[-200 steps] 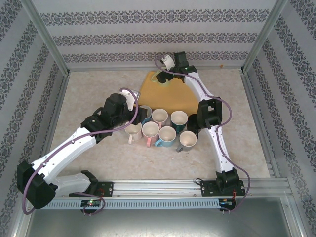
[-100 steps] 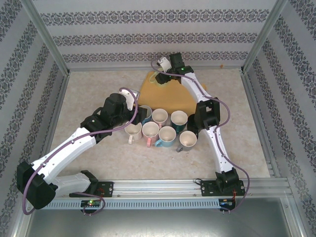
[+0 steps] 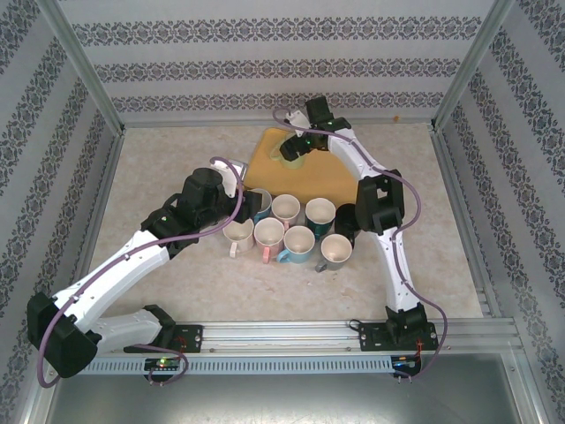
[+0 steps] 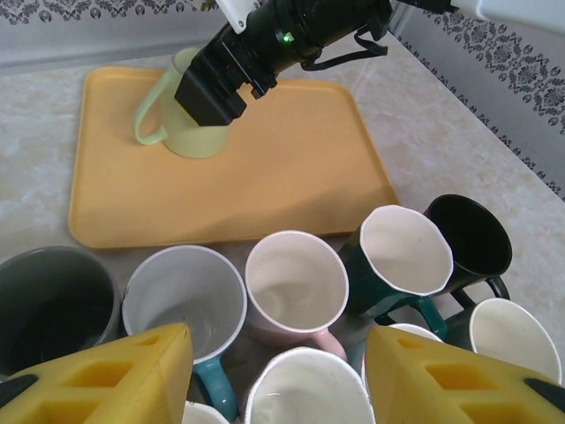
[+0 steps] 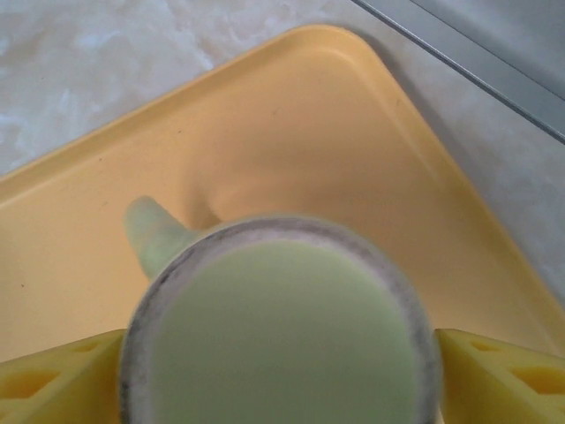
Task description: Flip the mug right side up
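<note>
On the desk (image 3: pixel 159 168), in the far corner of the yellow tray (image 3: pixel 309 177), the pale green mug (image 4: pixel 199 141) sits base-up with the right tool (image 3: pixel 296 143) spread wide astride it, so an off-centre squeeze could skid or topple it.

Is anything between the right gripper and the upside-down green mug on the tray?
Nothing visible. The right gripper straddles the green mug, fingers flanking its upturned base; the other mugs stand off the tray.
</note>
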`<action>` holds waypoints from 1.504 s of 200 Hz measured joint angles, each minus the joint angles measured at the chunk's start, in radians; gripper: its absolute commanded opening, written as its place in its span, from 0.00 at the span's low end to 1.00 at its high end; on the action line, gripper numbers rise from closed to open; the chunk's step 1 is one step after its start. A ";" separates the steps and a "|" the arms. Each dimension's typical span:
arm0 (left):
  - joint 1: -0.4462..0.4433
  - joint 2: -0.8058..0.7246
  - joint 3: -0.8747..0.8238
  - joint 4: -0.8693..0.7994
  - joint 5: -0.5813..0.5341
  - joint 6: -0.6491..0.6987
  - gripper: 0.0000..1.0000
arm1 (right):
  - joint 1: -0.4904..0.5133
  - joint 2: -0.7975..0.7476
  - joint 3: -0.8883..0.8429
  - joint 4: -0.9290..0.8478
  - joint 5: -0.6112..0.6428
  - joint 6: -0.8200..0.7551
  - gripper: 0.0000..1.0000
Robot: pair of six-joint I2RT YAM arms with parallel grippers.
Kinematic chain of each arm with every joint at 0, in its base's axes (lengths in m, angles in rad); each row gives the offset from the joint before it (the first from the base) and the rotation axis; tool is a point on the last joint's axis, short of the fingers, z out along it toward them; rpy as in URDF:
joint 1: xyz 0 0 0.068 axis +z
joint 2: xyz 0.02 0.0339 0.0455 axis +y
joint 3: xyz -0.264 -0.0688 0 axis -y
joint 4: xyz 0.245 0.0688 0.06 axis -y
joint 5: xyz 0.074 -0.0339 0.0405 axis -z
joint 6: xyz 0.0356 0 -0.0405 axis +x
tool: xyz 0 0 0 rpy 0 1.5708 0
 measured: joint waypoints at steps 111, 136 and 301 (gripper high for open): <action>0.000 -0.002 -0.010 0.013 0.004 -0.003 0.55 | 0.013 0.133 0.228 -0.128 -0.006 -0.024 0.90; 0.000 -0.002 -0.010 0.018 0.004 -0.003 0.55 | 0.013 0.134 0.228 -0.141 -0.019 -0.026 0.84; 0.000 -0.015 -0.024 0.031 -0.023 -0.004 0.55 | -0.024 -0.159 -0.169 0.063 -0.062 0.165 0.52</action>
